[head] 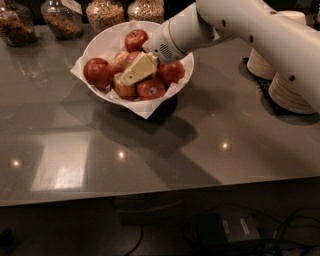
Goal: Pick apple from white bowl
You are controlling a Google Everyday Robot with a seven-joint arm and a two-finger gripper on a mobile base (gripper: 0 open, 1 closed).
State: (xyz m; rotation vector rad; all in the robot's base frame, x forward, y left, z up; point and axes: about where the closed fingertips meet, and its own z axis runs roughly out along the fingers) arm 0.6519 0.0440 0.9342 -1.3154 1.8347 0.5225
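Observation:
The white bowl (102, 41) stands on the counter at the back left, lined with white paper whose corners stick out. It holds several apples. A pale red apple with a yellowish side (120, 59) lies in the middle, partly hidden by my gripper. A big red apple (97, 71) lies at the left, one with a white sticker (151, 89) at the front, and a duller one (125, 91) beside it. My gripper (129, 75) reaches down from the right into the bowl, right on top of the middle apples.
Glass jars of grain (105, 12) stand behind the bowl. Stacks of beige paper bowls (287, 87) stand on a dark mat at the right. My white arm (240, 25) crosses above the counter from the right. The counter's front edge runs along the bottom.

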